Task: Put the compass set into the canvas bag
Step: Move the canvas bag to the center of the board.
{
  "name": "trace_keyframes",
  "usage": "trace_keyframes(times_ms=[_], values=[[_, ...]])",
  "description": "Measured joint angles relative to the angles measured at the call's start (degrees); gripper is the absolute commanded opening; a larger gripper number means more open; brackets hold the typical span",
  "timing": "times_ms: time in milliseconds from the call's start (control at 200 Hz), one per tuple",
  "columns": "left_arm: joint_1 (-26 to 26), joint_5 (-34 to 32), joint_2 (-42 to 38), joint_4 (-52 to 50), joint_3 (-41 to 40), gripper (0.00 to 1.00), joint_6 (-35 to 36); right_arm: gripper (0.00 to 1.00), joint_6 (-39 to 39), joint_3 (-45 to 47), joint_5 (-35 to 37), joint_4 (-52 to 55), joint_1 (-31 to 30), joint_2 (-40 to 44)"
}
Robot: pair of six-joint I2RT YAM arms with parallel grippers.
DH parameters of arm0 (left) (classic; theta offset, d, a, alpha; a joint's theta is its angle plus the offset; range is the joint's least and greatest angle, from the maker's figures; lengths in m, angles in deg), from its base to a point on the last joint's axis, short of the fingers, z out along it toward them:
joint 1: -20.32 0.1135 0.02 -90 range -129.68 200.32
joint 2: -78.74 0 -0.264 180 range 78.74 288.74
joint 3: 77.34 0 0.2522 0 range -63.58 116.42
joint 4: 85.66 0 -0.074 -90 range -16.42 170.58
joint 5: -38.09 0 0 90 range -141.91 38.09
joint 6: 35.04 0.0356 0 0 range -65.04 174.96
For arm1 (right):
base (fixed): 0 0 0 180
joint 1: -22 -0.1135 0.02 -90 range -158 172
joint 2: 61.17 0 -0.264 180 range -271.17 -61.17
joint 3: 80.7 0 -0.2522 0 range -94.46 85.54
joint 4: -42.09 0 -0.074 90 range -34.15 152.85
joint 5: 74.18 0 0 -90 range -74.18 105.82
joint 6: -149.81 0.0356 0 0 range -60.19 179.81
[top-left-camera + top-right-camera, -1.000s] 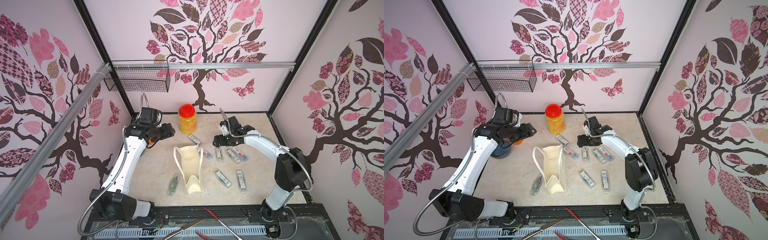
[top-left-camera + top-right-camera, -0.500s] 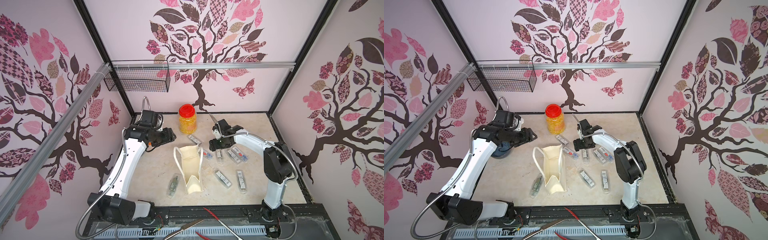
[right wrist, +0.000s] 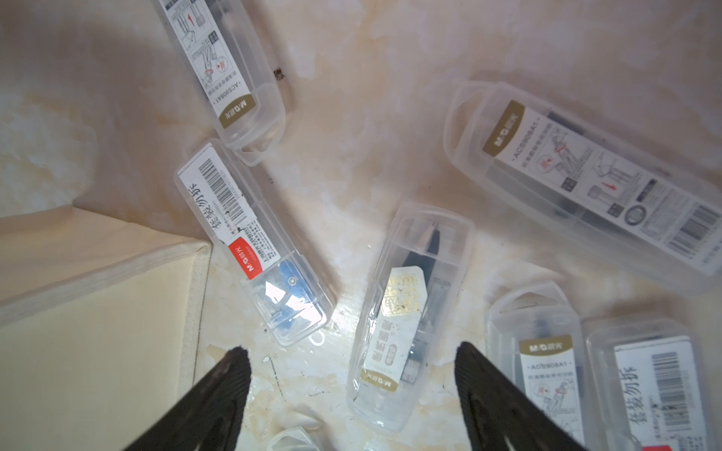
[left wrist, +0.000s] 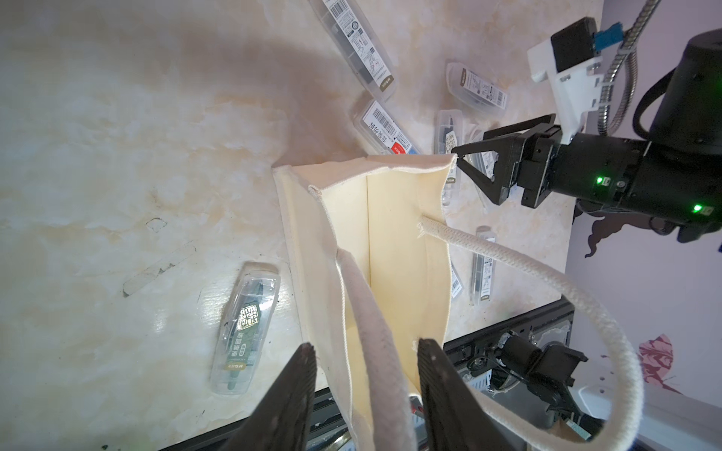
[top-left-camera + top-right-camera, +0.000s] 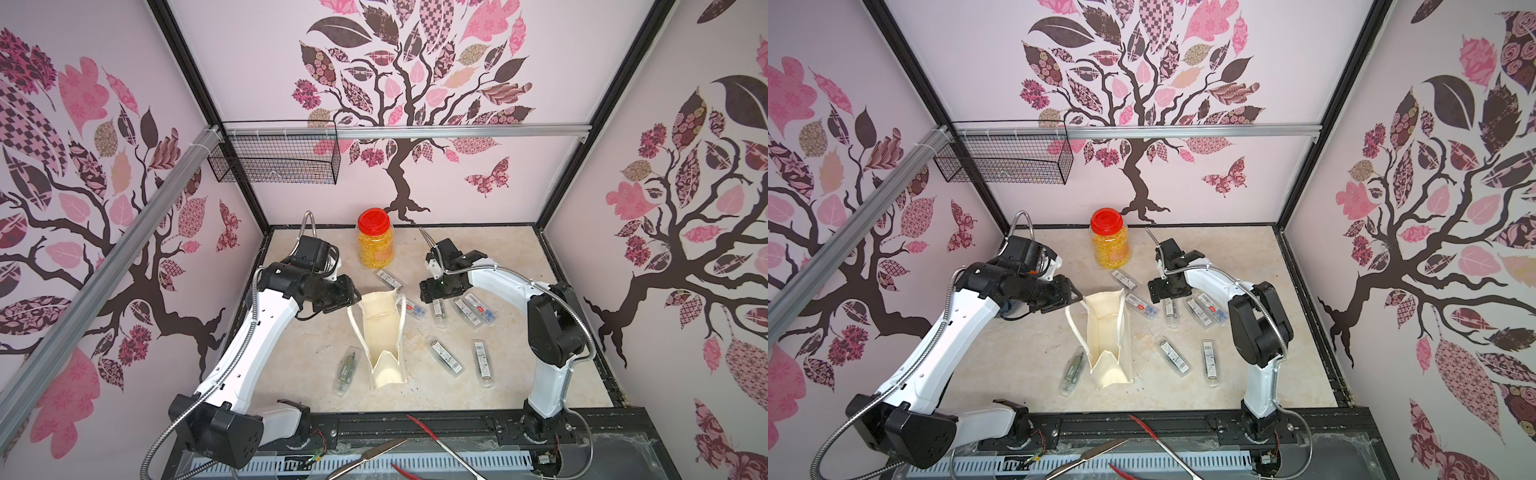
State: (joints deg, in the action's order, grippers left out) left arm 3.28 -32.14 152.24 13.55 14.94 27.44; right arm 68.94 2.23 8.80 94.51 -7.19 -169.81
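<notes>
Both top views: canvas bag standing centre, mouth open; clear compass cases scattered right of it, one left. Left gripper at bag's far-left rim, right gripper low over far cases. Left wrist: jaws part-open, astride bag wall and handle, not pinching. Right wrist: jaws wide, empty, above gold-label compass case. Step, probably: brace bag, reach. Next: descend, close across case's narrow width.

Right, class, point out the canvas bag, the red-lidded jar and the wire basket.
canvas bag [image 5: 381, 332]: in a top view, inner cloth wall.
red-lidded jar [image 5: 375, 248]: in a top view, yellow body.
wire basket [image 5: 274, 164]: in a top view, front mesh.
</notes>
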Motion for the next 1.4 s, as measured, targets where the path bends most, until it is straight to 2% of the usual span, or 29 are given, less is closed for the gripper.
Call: trace_keyframes(times_ms=[195,305,480,730,1100,1395], values=[[-0.11,0.92,0.72,1.57,-0.02,0.08,-1.33,0.84,-0.15,0.00,0.26,0.04,0.00,0.00],[-0.15,0.87,1.16,2.95,-0.02,0.00,-2.16,0.84,-0.17,0.02,0.63,0.04,0.00,0.00],[0.94,-1.05,1.16,4.94,0.00,0.00,-3.48,0.84,-0.17,0.02,1.38,0.15,0.00,0.00],[9.22,-3.98,1.11,8.48,0.00,0.00,-4.46,0.85,-0.35,0.00,1.90,0.11,0.00,0.00],[11.61,-4.04,6.93,12.28,0.26,0.00,1.22,0.85,-1.29,0.11,0.42,-1.25,0.00,0.04],[12.35,-4.02,10.82,12.00,4.90,0.00,5.49,0.83,-2.99,0.87,-0.83,-3.74,-1.46,0.07]])
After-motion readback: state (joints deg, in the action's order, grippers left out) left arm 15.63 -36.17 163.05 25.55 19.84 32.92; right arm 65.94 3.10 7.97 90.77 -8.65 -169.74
